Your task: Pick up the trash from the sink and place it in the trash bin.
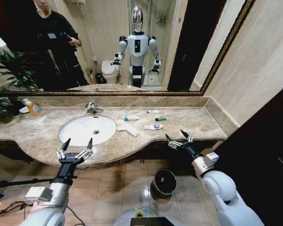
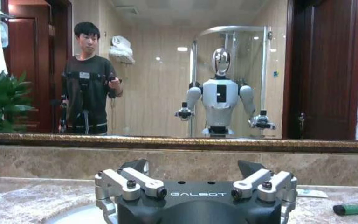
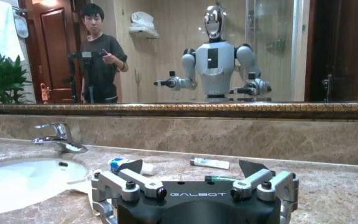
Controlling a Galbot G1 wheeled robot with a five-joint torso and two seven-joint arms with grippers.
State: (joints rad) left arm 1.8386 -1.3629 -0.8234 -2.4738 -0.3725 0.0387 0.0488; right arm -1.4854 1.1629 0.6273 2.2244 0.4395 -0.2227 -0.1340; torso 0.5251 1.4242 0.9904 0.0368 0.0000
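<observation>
My left claw (image 1: 76, 145) hangs low in the frame, over the front edge of the desk (image 1: 188, 123) and just in front of the sink (image 1: 87, 128). Its two fingers are spread wide and hold nothing. My right claw (image 1: 178, 139) hangs at the right, by the desk's front edge, and it is spread wide and empty too.

The trash is not inside the bowl. It lies on the desk, a little right of the middle of the frame. The crumpled white tissue (image 1: 128, 128) sits at the sink's right rim. A blue-and-white tube (image 1: 130, 117) lies just above it, and its long side runs left to right. A blue-and-white wrapper (image 1: 153, 127) lies to the right of the tissue, also lying left to right. The small green piece (image 1: 161, 119) is above the wrapper and points sideways too. The thin white stick (image 1: 153, 111) is nearest the mirror and lies left to right. The trash bin (image 1: 163, 182) stands on the floor, low in the frame, right of the middle, under the desk's edge.

I think some things could go wrong. The stick and the green piece are thin and flat, so my fingers may slide over them. The tube may roll away if I push it on its side. The tissue may tear. The bin's mouth is small, so a drop from the desk could miss.
</observation>
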